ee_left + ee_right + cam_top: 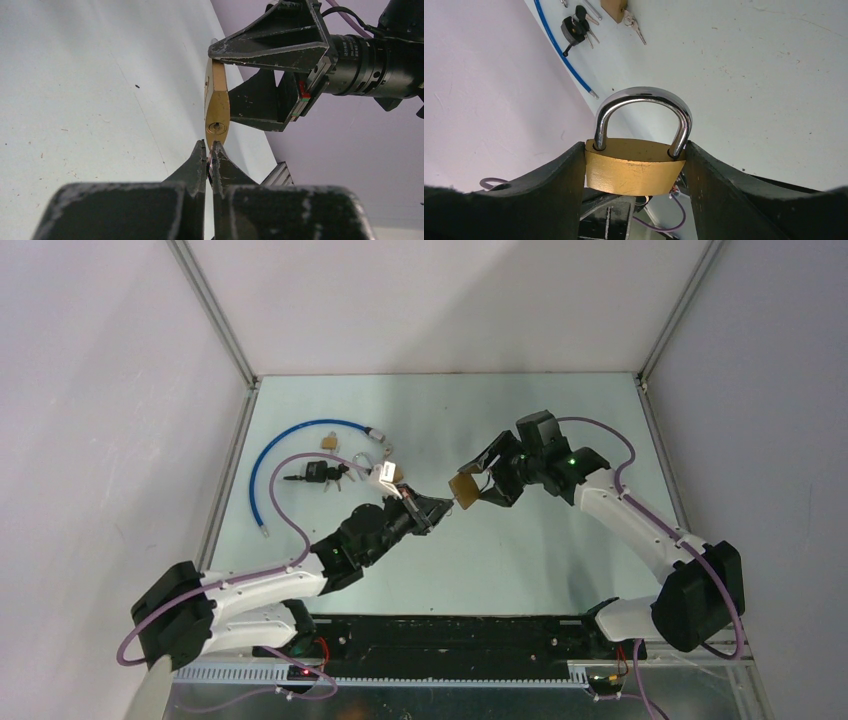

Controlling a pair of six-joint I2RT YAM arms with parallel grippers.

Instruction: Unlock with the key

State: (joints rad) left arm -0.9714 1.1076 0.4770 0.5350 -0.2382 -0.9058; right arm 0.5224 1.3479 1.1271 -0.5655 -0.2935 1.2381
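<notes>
My right gripper (470,483) is shut on a brass padlock (634,170) and holds it above the table; its steel shackle (644,100) sits closed in the body. In the left wrist view the padlock's keyhole end (217,127) faces my left gripper (210,150). My left gripper (445,506) is shut on a thin key (213,150), of which only an edge shows between the fingertips, with its tip at the keyhole. The two grippers meet at the middle of the table (560,560).
At the back left lie a blue cable (275,445), a small brass padlock (329,441) and a black key bunch (318,475). Metal frame posts stand at the table's back corners.
</notes>
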